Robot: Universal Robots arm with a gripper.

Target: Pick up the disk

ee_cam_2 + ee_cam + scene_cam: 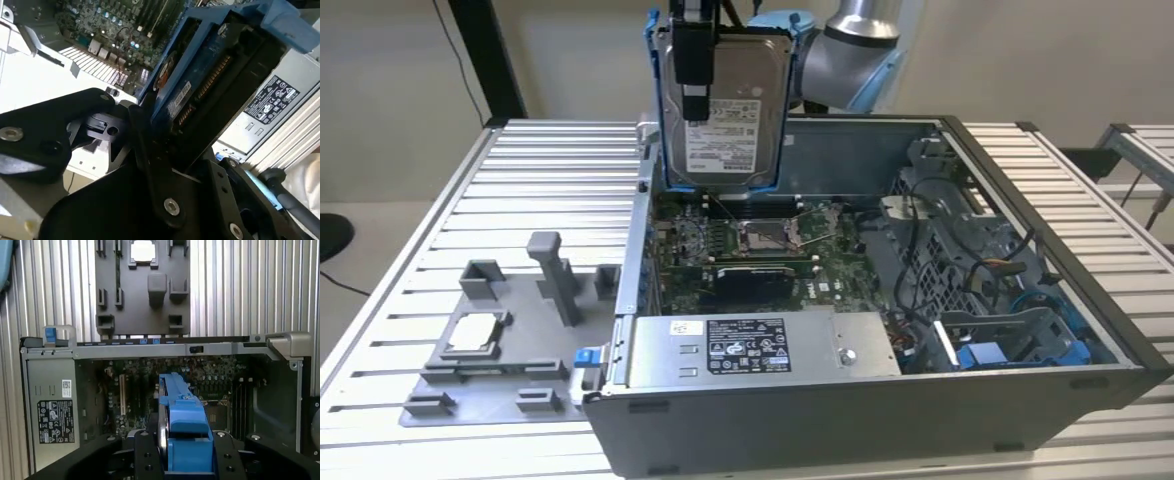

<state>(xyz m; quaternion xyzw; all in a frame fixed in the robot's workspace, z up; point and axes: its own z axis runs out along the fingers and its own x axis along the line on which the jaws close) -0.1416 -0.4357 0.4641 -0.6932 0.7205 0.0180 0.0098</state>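
Observation:
The disk (pixel 734 130), a silver-grey drive with a white label in a bright blue carrier, hangs upright in the air above the back of the open computer case (pixel 854 400). My gripper (pixel 695 98) is shut on its upper part, with one black finger lying down the labelled face. In the second wrist view the black fingers (pixel 150 145) clamp the blue-framed disk (pixel 200 80) edge-on. In the first wrist view the disk's blue carrier (pixel 182 425) stands out from the gripper (pixel 182 462) over the motherboard.
Below lies the motherboard (pixel 747 250) with its CPU socket. The grey power-supply box (pixel 761 345) sits at the case's front, with cables and blue drive bays (pixel 1001 340) at the exterior view's right. A grey fixture plate (pixel 494 350) holding a small silver chip (pixel 474 330) lies on the slatted table (pixel 547 180).

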